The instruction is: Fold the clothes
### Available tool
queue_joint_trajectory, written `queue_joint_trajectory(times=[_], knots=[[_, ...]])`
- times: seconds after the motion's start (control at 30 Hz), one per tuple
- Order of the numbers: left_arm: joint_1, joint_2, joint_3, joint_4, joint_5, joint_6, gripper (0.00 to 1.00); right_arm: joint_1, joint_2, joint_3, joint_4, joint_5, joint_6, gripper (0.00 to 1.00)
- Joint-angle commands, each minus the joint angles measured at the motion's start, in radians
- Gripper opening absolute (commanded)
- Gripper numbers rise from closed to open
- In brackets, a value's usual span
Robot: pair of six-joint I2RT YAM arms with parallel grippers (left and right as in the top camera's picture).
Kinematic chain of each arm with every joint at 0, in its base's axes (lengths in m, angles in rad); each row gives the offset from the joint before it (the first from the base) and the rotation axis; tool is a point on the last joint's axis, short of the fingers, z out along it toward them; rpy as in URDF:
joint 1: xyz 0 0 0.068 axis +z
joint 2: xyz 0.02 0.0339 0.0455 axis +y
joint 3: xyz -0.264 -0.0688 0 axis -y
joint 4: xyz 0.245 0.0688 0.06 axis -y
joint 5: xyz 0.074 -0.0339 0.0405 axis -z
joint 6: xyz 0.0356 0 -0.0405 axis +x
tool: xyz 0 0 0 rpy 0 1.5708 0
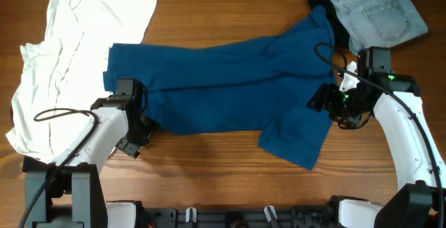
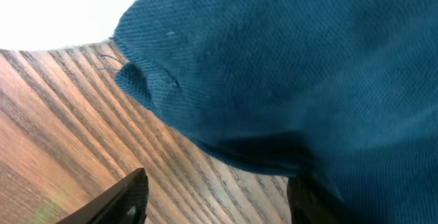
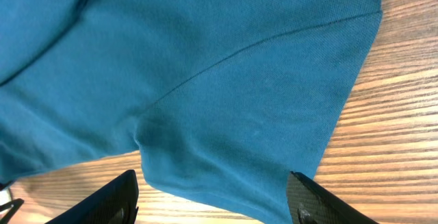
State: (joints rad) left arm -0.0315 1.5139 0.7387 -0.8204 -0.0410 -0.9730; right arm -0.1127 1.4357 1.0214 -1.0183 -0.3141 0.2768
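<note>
Blue T-shirt (image 1: pixel 230 81), laid flat across mid-table, apparently for folding; left gripper (image 2: pixel 215 207) at its left-edge hem, right gripper (image 3: pixel 212 203) over the sleeve nearer the right edge, both jaws wide, empty, seemingly poised to pinch; white shirt (image 1: pixel 70 54), far-left corner.

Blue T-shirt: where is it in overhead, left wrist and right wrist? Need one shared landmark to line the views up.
Overhead: blue T-shirt lies spread across the centre of the picture.
Left wrist: blue T-shirt fills the upper right, with a hem corner pointing left.
Right wrist: blue T-shirt fills most of the frame, with a sleeve seam running diagonally.
Shared landmark: the wood-grain table, bare beside the shirt's edge in every view.
</note>
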Motion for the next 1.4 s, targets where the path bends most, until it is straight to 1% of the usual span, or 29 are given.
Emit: queue_joint_trajectory(times=[0.0, 0.07, 0.17, 0.23, 0.27, 0.33, 0.4, 0.47, 0.57, 0.67, 0.77, 0.87, 1.03, 1.13, 1.2, 1.27, 1.3, 1.37], knots=[[0.021, -0.013, -0.003, -0.003, -0.045, -0.114, 0.62, 0.005, -0.018, -0.003, 0.005, -0.015, 0.011, 0.70], [0.035, -0.015, -0.003, -0.017, -0.055, -0.144, 0.61, 0.005, -0.018, -0.003, 0.006, -0.015, 0.011, 0.70], [0.038, -0.042, -0.003, -0.037, -0.055, -0.143, 0.56, 0.005, -0.018, -0.003, 0.011, 0.002, 0.012, 0.71], [0.039, -0.090, -0.003, -0.055, -0.065, -0.143, 0.54, 0.005, -0.018, -0.003, 0.012, 0.015, 0.011, 0.73], [0.051, -0.151, -0.003, -0.054, -0.108, -0.143, 0.51, 0.005, -0.018, -0.003, 0.024, 0.015, 0.010, 0.75], [0.074, -0.198, -0.003, -0.026, -0.145, -0.143, 0.50, 0.005, -0.017, -0.003, 0.040, 0.016, 0.006, 0.75], [0.111, -0.217, -0.003, 0.014, -0.142, -0.142, 0.50, 0.005, -0.017, -0.003, 0.050, 0.020, 0.003, 0.75], [0.138, -0.203, -0.003, 0.020, -0.118, -0.141, 0.51, 0.005, -0.017, -0.003, 0.054, 0.026, 0.003, 0.76], [0.145, -0.143, -0.003, 0.013, -0.069, -0.131, 0.50, 0.005, -0.017, -0.003, 0.068, 0.029, 0.003, 0.76], [0.145, -0.087, -0.003, 0.013, -0.025, -0.126, 0.45, 0.005, -0.017, -0.003, 0.068, 0.029, 0.003, 0.76], [0.145, -0.047, -0.003, 0.016, 0.003, -0.077, 0.43, 0.005, -0.017, -0.003, 0.069, 0.029, 0.003, 0.76], [0.145, -0.014, -0.003, 0.010, 0.000, -0.078, 0.43, 0.005, -0.017, -0.003, 0.072, 0.029, 0.003, 0.76], [0.145, 0.034, -0.003, 0.022, -0.025, -0.078, 0.46, 0.005, -0.017, -0.003, 0.073, 0.030, 0.004, 0.76], [0.145, 0.059, -0.003, 0.056, -0.037, -0.078, 0.50, 0.005, -0.017, -0.003, 0.072, 0.029, 0.003, 0.76], [0.145, 0.079, -0.003, 0.087, -0.040, -0.078, 0.50, 0.005, -0.014, -0.003, 0.066, 0.029, 0.004, 0.75], [0.145, 0.090, -0.003, 0.111, -0.059, -0.078, 0.49, 0.005, -0.010, -0.003, 0.057, 0.029, 0.003, 0.76], [0.145, 0.094, -0.003, 0.124, -0.065, -0.078, 0.45, 0.005, -0.006, -0.003, 0.052, 0.029, 0.004, 0.76], [0.145, 0.097, -0.003, 0.139, -0.065, -0.078, 0.41, 0.005, -0.001, -0.003, 0.038, 0.029, 0.003, 0.75]])
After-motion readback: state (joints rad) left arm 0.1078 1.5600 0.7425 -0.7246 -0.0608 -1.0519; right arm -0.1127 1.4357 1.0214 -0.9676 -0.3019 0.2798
